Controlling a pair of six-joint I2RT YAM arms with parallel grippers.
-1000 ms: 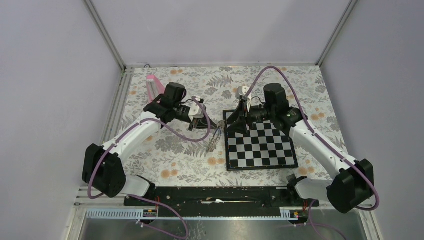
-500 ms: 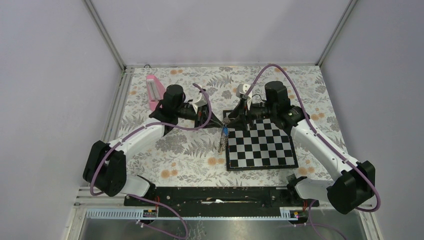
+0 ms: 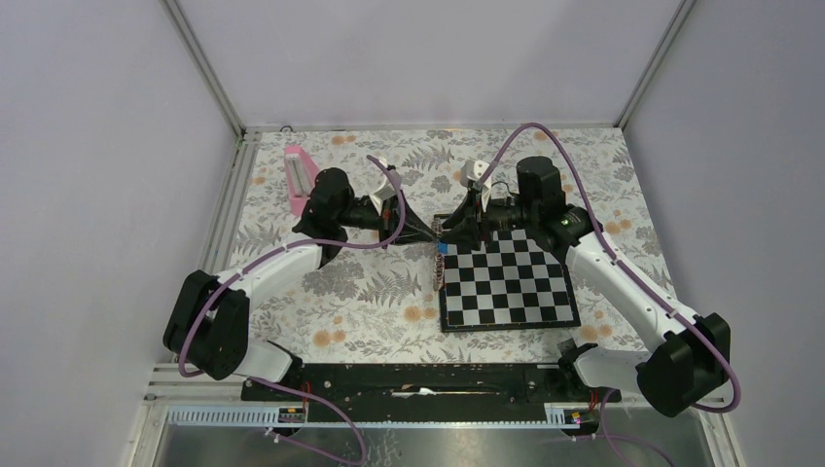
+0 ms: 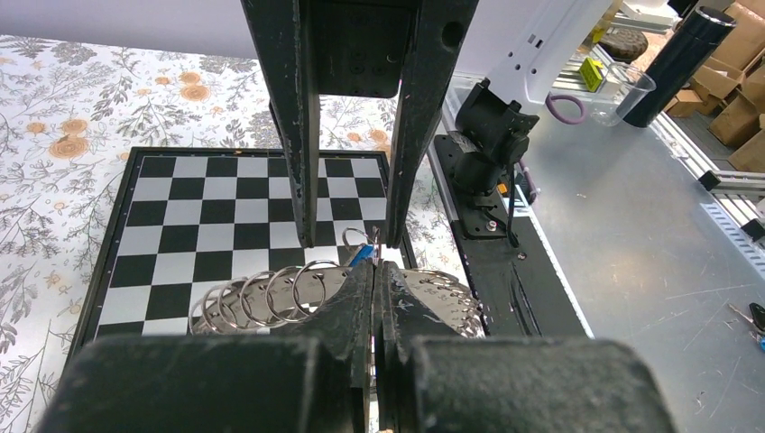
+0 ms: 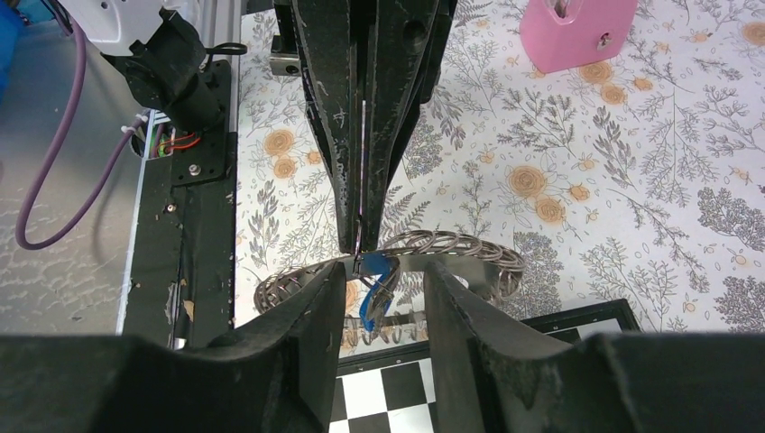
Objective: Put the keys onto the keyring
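Keyring, large dark-grey metal loop with chain-like band, hung over the black-and-white chessboard's left edge, clamped in the fully closed left gripper, small blue-headed key dangling beside it, right gripper half-parted around that key, not gripping.

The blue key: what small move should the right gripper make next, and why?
Probably close the right gripper on the blue key: it sits between the parted fingers, ungripped, beside the keyring that the shut left gripper holds.
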